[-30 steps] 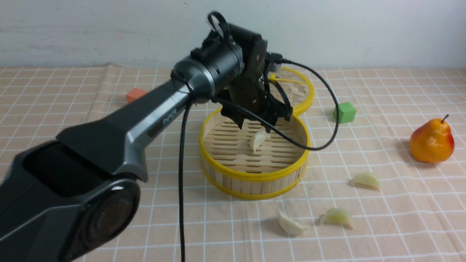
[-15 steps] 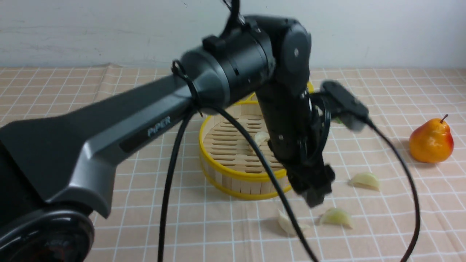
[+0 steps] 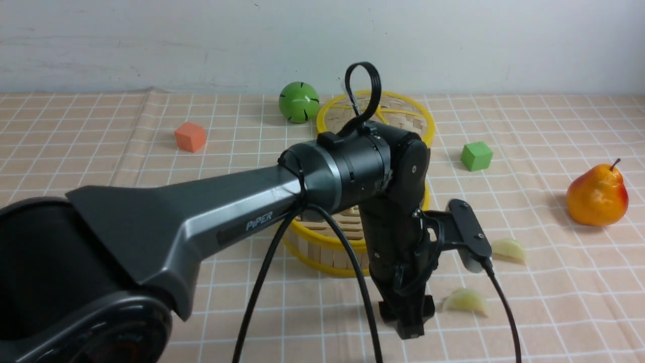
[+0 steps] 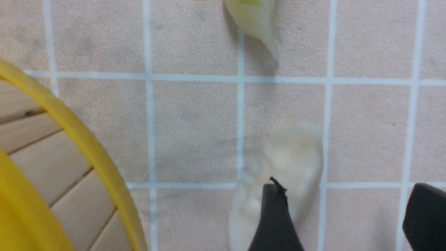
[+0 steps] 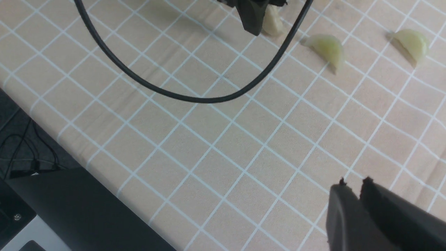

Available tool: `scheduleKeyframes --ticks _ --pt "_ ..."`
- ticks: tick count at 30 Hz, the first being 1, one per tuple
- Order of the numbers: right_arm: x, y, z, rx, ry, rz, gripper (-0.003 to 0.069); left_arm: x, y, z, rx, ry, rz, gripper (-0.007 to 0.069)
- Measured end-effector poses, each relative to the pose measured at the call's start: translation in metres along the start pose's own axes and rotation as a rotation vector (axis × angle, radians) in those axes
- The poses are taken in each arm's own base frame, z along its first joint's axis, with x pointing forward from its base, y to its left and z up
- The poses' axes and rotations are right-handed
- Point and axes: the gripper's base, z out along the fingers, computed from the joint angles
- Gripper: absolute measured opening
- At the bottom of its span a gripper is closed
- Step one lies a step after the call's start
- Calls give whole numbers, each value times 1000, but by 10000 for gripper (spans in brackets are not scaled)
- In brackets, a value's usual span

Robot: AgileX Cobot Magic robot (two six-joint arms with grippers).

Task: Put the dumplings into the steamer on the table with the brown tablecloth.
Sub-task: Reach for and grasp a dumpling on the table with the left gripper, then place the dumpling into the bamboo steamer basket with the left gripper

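Note:
My left gripper (image 3: pixel 409 327) is open and low over the brown tablecloth (image 3: pixel 554 312), in front of the steamer (image 3: pixel 322 244). In the left wrist view one finger (image 4: pixel 275 219) overlaps a pale cream dumpling (image 4: pixel 291 164) and the other finger (image 4: pixel 427 216) stands apart over bare cloth. That dumpling is hidden by the gripper in the front view. Two more dumplings lie on the cloth, one close by (image 3: pixel 466 301) and one farther right (image 3: pixel 509 249). The steamer's inside is hidden by the arm. My right gripper (image 5: pixel 352 183) is shut and empty above the cloth.
The flat woven lid (image 3: pixel 408 113) lies behind the steamer. A green ball (image 3: pixel 299 102), an orange cube (image 3: pixel 190 136), a green cube (image 3: pixel 476 155) and a pear (image 3: pixel 598 195) stand around. The left arm's cable (image 5: pixel 195 99) hangs over the cloth near the table's front edge (image 5: pixel 69 153).
My left gripper has swung from above the steamer, where one dumpling lay, to the front right and come down to the nearest dumpling on the cloth.

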Motion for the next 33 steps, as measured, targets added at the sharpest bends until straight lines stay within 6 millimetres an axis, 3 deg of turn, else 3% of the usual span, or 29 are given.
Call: scheduleKeyframes --ticks 5,8,9,11,17,21,24,25,26,29,33 --pt "0 0 0 0 0 0 81 2 6 22 -21 10 -24 440" --pt "0 0 0 0 0 0 83 4 8 23 -38 22 -53 376" --pt "0 0 0 0 0 0 84 4 10 23 -55 30 -85 300" --pt "0 0 0 1 0 0 84 4 11 21 -68 32 -141 232" --pt "0 0 0 1 0 0 84 3 13 11 -66 87 -264 233" --pt "0 0 0 0 0 0 84 -13 14 -24 -61 24 -347 233" --pt "0 0 0 -4 -5 2 84 -28 15 -74 -111 -99 -427 233" --pt "-1 0 0 -4 -6 2 84 -28 16 -77 -116 -105 -434 233" --pt "-2 0 0 -4 -21 3 84 -30 22 -104 -160 -175 -506 233" --pt "-4 1 0 -13 -43 19 84 -17 43 -131 -237 -232 -652 233" --pt "-7 0 3 -19 -37 114 84 17 85 -132 -311 -239 -846 233"
